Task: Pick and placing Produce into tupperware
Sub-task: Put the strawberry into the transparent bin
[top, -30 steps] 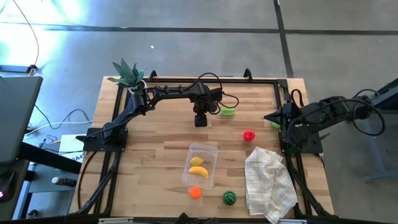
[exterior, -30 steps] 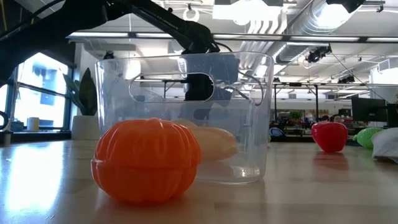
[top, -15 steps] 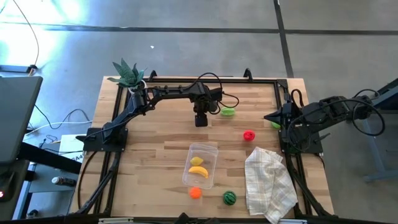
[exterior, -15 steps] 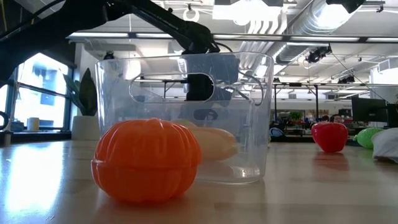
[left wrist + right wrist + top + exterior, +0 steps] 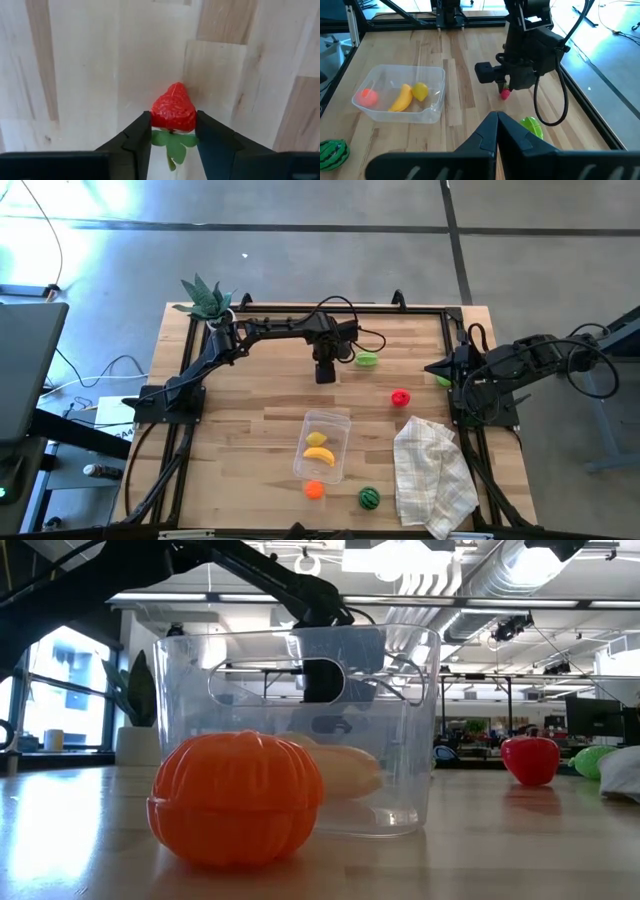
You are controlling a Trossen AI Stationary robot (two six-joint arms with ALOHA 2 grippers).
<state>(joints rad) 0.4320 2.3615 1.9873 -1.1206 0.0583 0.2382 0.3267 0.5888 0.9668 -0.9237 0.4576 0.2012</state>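
Since a second ago almost nothing on the table has shifted; only the left gripper (image 5: 173, 131), far out over the middle of the table, has drawn its fingers in around a strawberry (image 5: 173, 108). Its jaws now press both sides of the red fruit, which still seems to sit on the wood, so I judge this a grasp just made, not yet a lift. The right gripper (image 5: 496, 131) waits at the table's right edge, clenched on nothing.

Inside the clear tub (image 5: 324, 446), which sits toward the front of the table, lie a lemon (image 5: 317, 440) and a banana (image 5: 319, 454). An orange (image 5: 315, 489) rests just outside the tub's near end, and a watermelon (image 5: 369, 498) lies beside it, near the checked cloth (image 5: 433, 476). A red fruit (image 5: 400, 397) and a green one (image 5: 367, 360) lie farther back, well apart from the tub.

So two pieces are stowed, as far as I can see; the strawberry and at least four more remain.
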